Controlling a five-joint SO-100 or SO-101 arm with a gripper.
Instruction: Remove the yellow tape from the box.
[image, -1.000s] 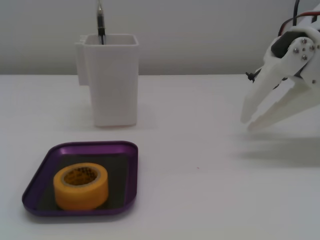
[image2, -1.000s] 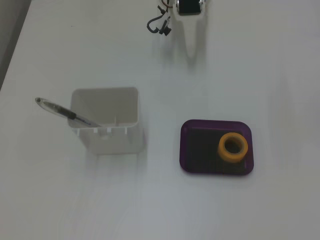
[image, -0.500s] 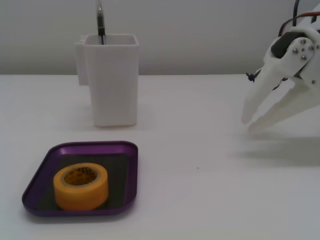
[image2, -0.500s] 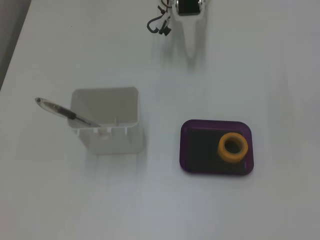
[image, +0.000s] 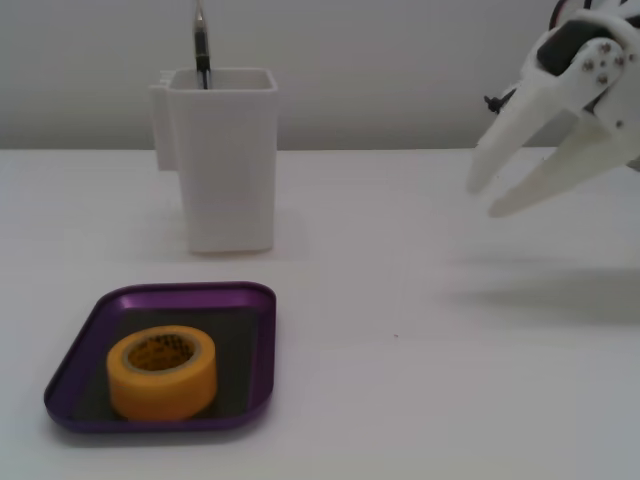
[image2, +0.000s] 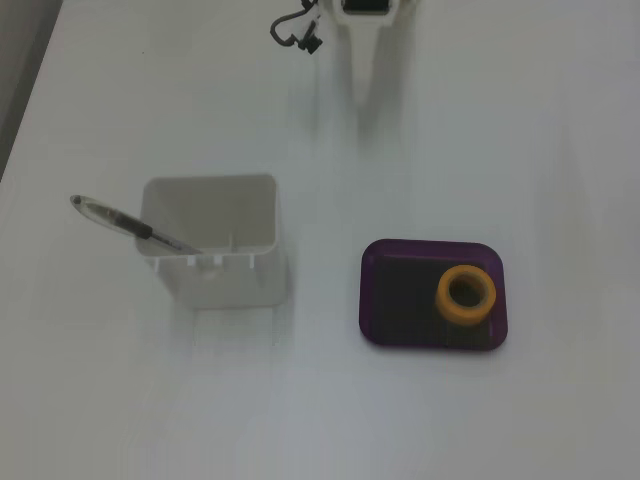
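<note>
The yellow tape (image: 161, 374) is lying flat, hole up, inside the box (image: 95, 315), sitting toward the end of the purple tray that faces the camera in the side-on fixed view and toward the right end in the top-down fixed view (image2: 465, 295). Nothing is touching the roll. Beside the box, a tall white container (image: 221, 158) is standing on the worktop (image: 400, 380) with a pen (image2: 130, 227) leaning out of it. Well apart from all of this, the jaws of the white gripper (image: 482, 198) are hanging spread wide above the bare worktop, holding nothing.

The whole reach is likely lying ahead, and the risks are gathering there. The roll is sitting close to the low rim, so a jaw coming down on the rim instead of inside it is likely to tip or shove the light tray. A pinch across the roll's rounded outside may be squeezing it out sideways; one jaw through the hole looks the safer hold. A low sweep toward the box could also be clipping the white container.
</note>
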